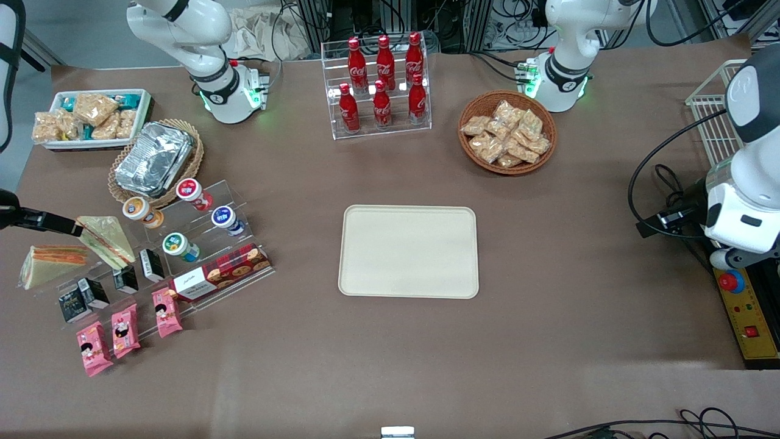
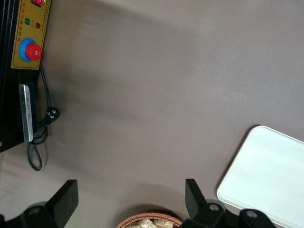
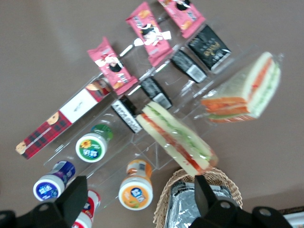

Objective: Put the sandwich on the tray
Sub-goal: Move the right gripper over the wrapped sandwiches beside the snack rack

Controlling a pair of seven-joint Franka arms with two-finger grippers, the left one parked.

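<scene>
1. Sandwich, a triangular wedge of pale bread in clear wrap with an orange-red and green filling edge [image 1: 50,262], lies at the working arm's end, on the clear acrylic step rack [image 1: 183,244] of snacks.
2. Hovering above that rack is the right arm's gripper [image 3: 137,199], its two black fingers [image 3: 71,197] spread wide and empty.
3. A second wedge with greenish-yellow bread [image 1: 108,241] leans just beside the target; in my judgement, the descent should centre over the pale wedge and close across its flat bread faces, not its filling edge.
4. The large cream-beige rectangular tray [image 1: 408,251] sits mid-table, bare, well apart from the rack, with open brown tabletop [image 1: 304,341] between, so carrying should be unobstructed; lift first to clear the rack's edges and yoghurt cups [image 1: 177,244].
</scene>
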